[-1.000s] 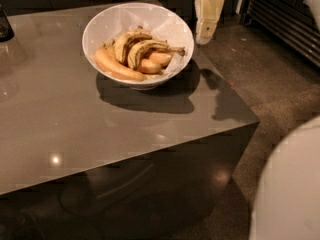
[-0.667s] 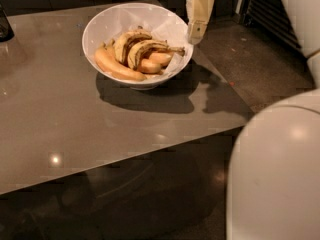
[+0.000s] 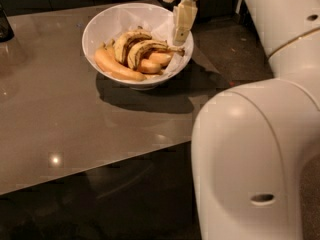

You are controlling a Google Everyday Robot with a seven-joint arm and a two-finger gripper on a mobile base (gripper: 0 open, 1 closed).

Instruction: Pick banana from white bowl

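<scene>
White bowl [image 3: 102, 26] sat on the grey-brown table [image 3: 50, 114], toward its far right part. Bowl was round, plain, with wide flaring sides, and held several bananas. The task banana [image 3: 146, 47] lay inside the bowl, right of centre and on top of the pile. It was long and curved, yellow with heavy brown-black streaks along its upper edge. Its long dark stem pointed right, toward the bowl's right rim.

A shorter streaked banana [image 3: 125, 40] lay just left of it, touching. A smooth orange-yellow banana [image 3: 116, 68] lay along the near left wall, with two more smooth ones [image 3: 161, 59] under the streaked pair.

Gripper [image 3: 180, 33] hung pointing down over the bowl's right rim, just above the stem end and not clearly touching. It was apart. The robot's white arm [image 3: 250, 164] filled the right foreground. A dark object [image 3: 5, 26] stood at the table's far left edge.
</scene>
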